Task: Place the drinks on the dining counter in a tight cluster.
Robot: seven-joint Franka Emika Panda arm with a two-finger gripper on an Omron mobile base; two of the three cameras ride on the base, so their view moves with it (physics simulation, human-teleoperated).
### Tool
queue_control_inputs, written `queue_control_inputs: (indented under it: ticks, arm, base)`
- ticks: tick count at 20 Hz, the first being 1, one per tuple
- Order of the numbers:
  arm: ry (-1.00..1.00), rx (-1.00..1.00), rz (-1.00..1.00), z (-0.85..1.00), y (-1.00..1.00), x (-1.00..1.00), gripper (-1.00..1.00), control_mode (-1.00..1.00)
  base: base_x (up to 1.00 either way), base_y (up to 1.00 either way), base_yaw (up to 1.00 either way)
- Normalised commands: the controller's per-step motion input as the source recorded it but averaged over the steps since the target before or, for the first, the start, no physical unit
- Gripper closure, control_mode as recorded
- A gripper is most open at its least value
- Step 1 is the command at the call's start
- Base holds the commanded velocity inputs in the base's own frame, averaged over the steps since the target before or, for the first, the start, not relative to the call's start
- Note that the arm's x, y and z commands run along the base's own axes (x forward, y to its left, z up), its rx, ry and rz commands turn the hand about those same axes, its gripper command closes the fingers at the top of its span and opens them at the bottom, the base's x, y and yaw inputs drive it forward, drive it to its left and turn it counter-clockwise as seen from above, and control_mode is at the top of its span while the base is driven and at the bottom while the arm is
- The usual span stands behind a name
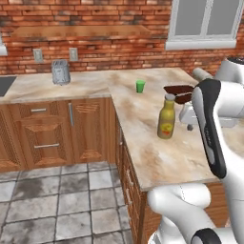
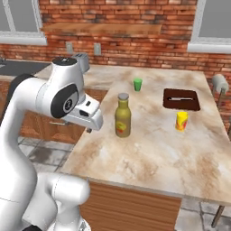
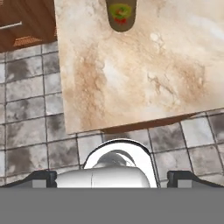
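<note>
More than one drink is in sight so far: with my tool (image 3: 112, 177) spread wide and empty over the counter's (image 3: 131, 83) near edge, I judge I am at the approach step. Next I must reach forward to the olive-yellow bottle (image 2: 122, 115), upright mid-counter. Farther back, the right base view shows a yellow can (image 2: 181, 121); the left hides it behind my arm.

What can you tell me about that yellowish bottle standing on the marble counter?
The olive-yellow bottle stands upright on the beige marble dining counter, near its middle. It has a grey cap, a narrow neck widening to a rounded body, and a red-and-yellow label low on its front. It looks like glossy plastic or glass filled with sauce-coloured liquid. Nothing touches it but the counter; a small green cup stands apart behind it.
</note>
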Motion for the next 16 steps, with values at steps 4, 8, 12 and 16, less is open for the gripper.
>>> queue_control_inputs:
  ticks: [4, 8, 12, 16]
  arm:
    - [0.00, 0.00, 0.00, 0.00, 0.00, 0.00, -1.00, 1.00]
    - [0.00, 0.00, 0.00, 0.00, 0.00, 0.00, -1.00, 1.00]
    - [0.00, 0.00, 0.00, 0.00, 0.00, 0.00, -1.00, 1.00]
    - [0.00, 0.00, 0.00, 0.00, 0.00, 0.00, -1.00, 1.00]
  base:
    - [-0.64, 0.00, -0.73]
    - [-0.49, 0.00, -0.75]
    - [-0.29, -0.18, -0.71]
    - [-0.02, -0.43, -0.78]
